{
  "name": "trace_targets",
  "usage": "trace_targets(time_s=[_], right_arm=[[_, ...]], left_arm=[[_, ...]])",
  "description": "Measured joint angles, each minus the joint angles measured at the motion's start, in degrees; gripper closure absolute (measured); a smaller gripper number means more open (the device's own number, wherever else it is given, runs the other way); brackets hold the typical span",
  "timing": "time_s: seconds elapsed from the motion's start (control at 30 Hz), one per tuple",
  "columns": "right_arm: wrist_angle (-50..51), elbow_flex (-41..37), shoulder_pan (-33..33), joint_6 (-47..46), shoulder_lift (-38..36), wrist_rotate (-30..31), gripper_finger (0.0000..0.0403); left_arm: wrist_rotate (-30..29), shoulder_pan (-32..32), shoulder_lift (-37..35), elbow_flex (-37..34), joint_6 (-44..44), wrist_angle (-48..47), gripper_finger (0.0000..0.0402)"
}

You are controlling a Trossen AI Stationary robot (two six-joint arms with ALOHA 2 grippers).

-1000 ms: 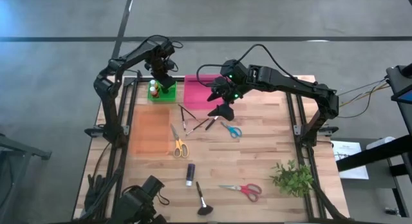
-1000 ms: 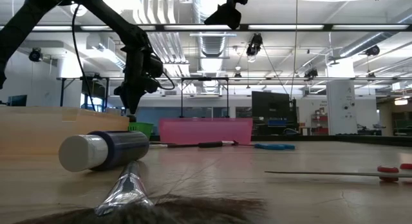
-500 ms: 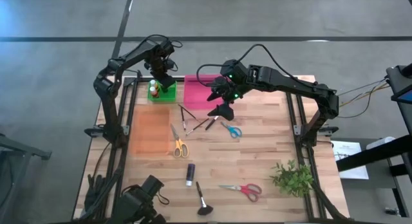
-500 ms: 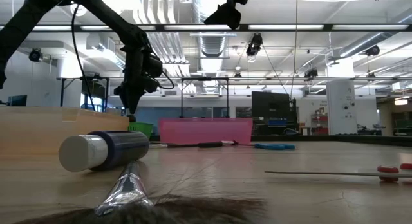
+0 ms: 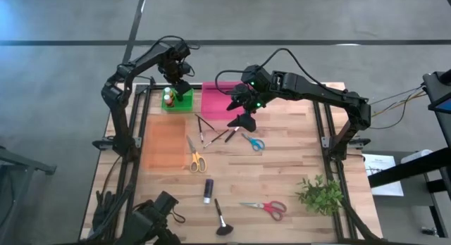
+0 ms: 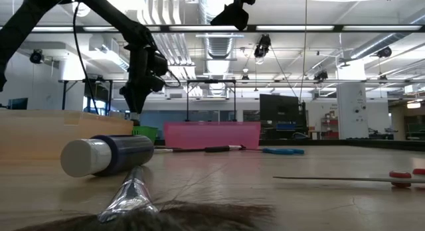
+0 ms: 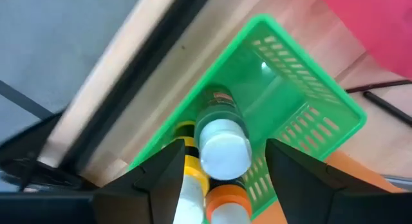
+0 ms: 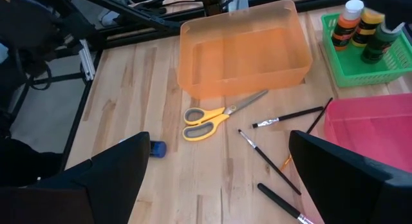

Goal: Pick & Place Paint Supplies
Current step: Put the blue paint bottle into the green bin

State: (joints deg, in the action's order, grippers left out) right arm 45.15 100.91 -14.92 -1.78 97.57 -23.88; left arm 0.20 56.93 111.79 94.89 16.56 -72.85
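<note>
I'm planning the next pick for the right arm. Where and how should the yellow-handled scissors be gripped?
The yellow-handled scissors lie flat on the table, closed, beside the orange bin. Probably best: come straight down and pinch across the narrow part where the blades meet the handles. The loops are wider, the blade tips thin.

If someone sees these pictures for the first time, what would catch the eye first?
Probably the small green plastic basket at the table's far left, holding upright paint bottles, with the left gripper open just above it. Next, the bright pink plastic bin beside it, under the right gripper. Then the yellow-handled scissors lying by the translucent orange bin.
</note>
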Motion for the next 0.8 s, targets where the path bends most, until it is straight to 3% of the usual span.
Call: trace_targets(time_s=[0.23, 0.53, 0.8], right_arm=[[0.0, 0.0, 0.0, -0.04, 0.01, -0.02, 0.0035], [5.84, -0.07, 0.11, 2.12, 0.01, -0.47, 0.0035], [3.52, -8.26, 6.31, 13.13, 0.16, -6.13, 0.0035]], left_arm=[[-1.15, -0.06, -3.56, 3.83, 2.37, 0.17, 0.0174], [7.49, -7.17, -16.4, 6.41, 18.31, 0.19, 0.0174], [3.3, -15.48, -30.59, 6.41, 20.51, 4.22, 0.0174]])
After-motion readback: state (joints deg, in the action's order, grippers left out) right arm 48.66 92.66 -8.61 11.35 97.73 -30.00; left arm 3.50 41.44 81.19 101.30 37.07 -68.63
